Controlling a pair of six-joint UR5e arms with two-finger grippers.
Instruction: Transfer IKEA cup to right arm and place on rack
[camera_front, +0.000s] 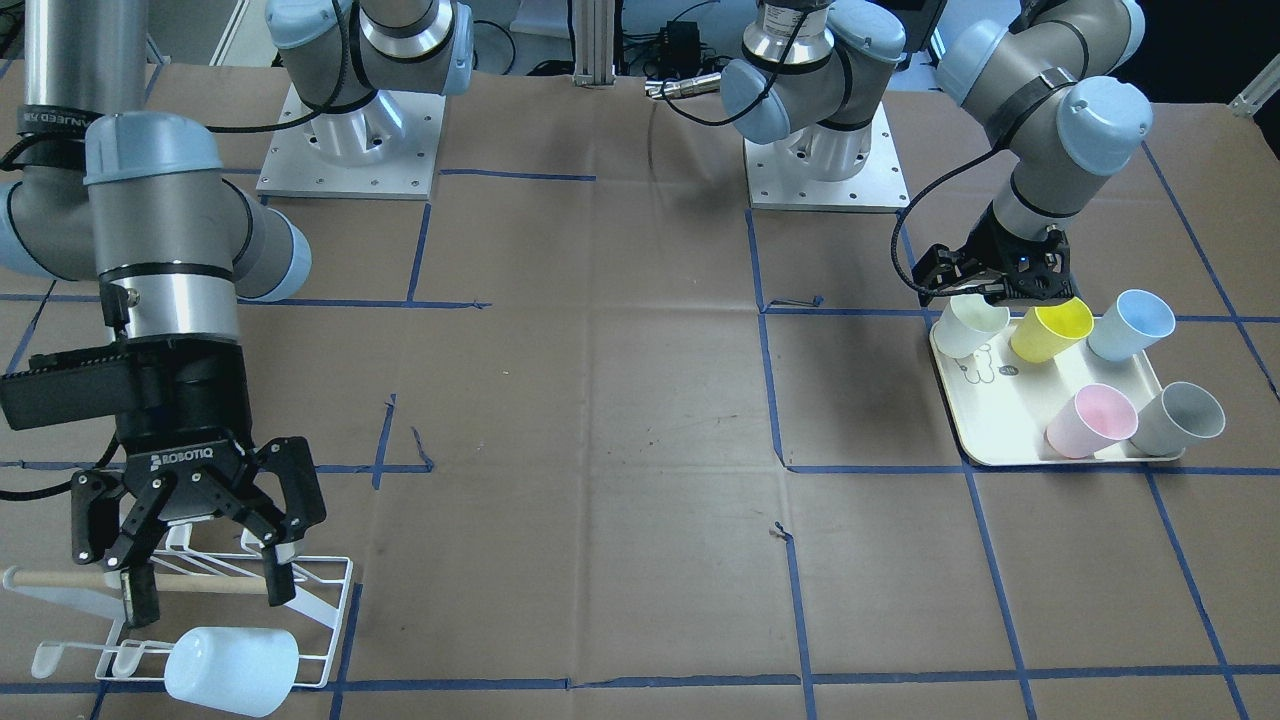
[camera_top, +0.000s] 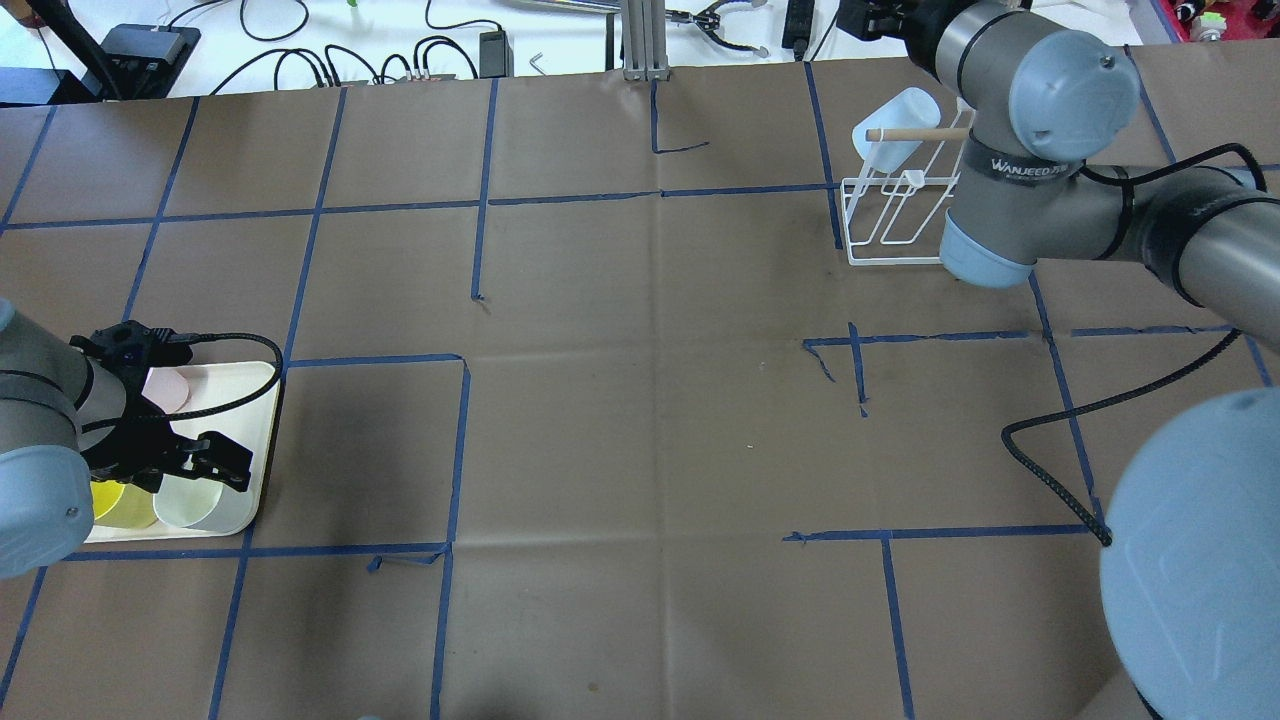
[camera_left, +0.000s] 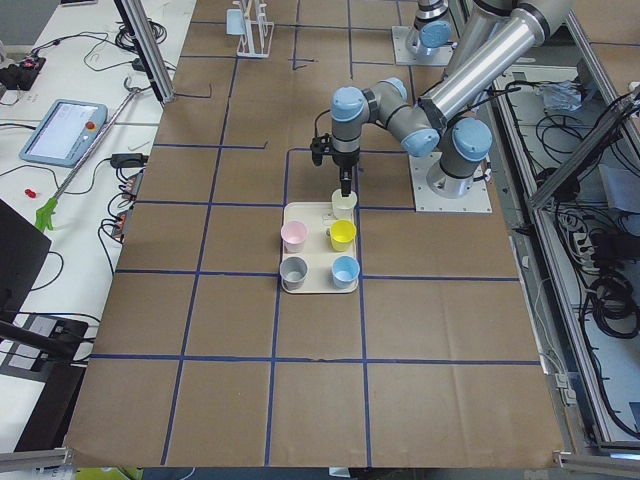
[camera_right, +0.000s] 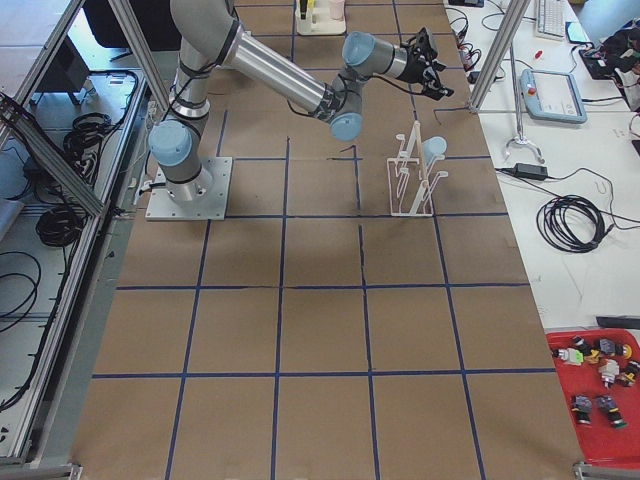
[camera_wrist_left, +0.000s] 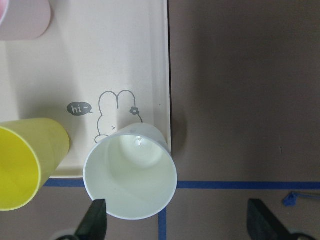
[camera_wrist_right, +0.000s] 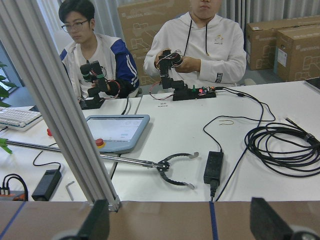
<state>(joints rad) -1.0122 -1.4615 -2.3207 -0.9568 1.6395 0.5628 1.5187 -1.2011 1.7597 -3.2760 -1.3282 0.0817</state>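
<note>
The white cup (camera_wrist_left: 130, 177) that you are about to hand over stands upright, mouth up, in the corner of the cream tray (camera_front: 1000, 435). It sits right against the rim, so it can be reached from the bench side without disturbing the yellow cup (camera_front: 1050, 332) just beside it. The left tool (camera_front: 993, 293) hangs directly over it with its jaws spread wide and nothing gripped. That looks like the approach to a rim pinch. The blue cup (camera_front: 1130, 325), pink cup (camera_front: 1090, 420) and grey cup (camera_front: 1180, 418) stand farther along the tray.

Well apart, at the other end of the bench, the right tool (camera_front: 205, 590) moves over the rack (camera_front: 325, 600), open and empty, near its wooden dowel (camera_front: 60, 577). A pale cup (camera_front: 230, 668) already hangs on a prong, which suggests the next one will go there too.

The left wrist view shows you what the others cannot: the cup lies off-centre, close to one fingertip (camera_wrist_left: 97, 220). Whether that finger will pass inside or outside the wall is hard to judge. The overhead view cuts off the right tool's fingers at the top edge, while the front view shows its spread jaws plainly.
</note>
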